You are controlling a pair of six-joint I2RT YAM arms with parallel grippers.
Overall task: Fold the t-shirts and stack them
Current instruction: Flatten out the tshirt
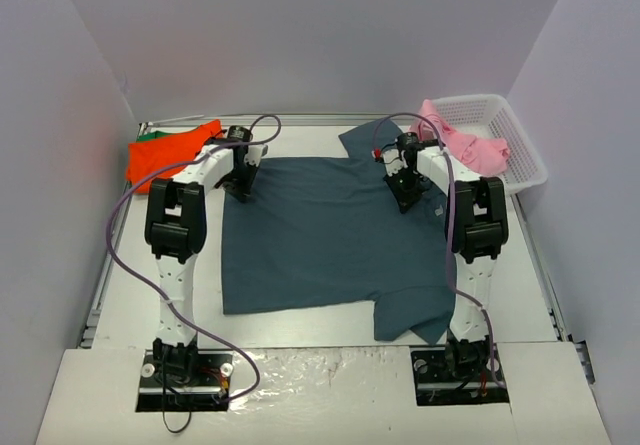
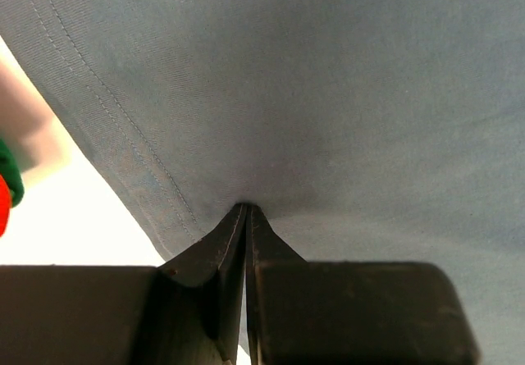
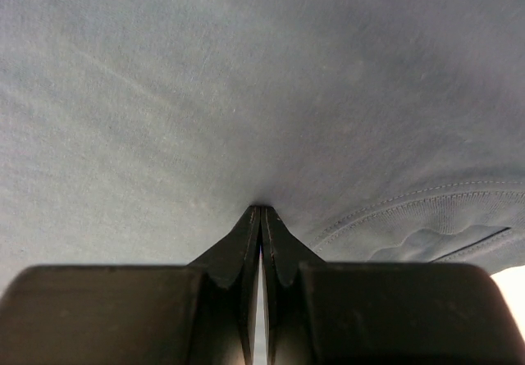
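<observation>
The blue shirt (image 1: 330,235) lies flat mid-tabletop (image 1: 300,330). It is smooth, fine-woven cloth with a stitched hem (image 2: 107,127) and a ribbed collar (image 3: 426,209). The left fingers (image 2: 217,254) are clenched on a pinch of its far left edge, and the right fingers (image 3: 238,250) likewise beside the collar. Far left, a folded orange shirt (image 1: 170,155) lies over a green shirt (image 1: 148,136). Far right, the white lattice basket (image 1: 525,155) holds a bunched pink shirt (image 1: 470,145).

Both arms reach forward from their bases, elbows raised and wrists bent downward. The left gripper (image 1: 240,187) points down with its fingers (image 2: 275,248) closed tight together, pinching a fold of the blue shirt (image 1: 330,230). The right gripper (image 1: 405,197) is posed the same way, its jaws pressed shut on the cloth.
</observation>
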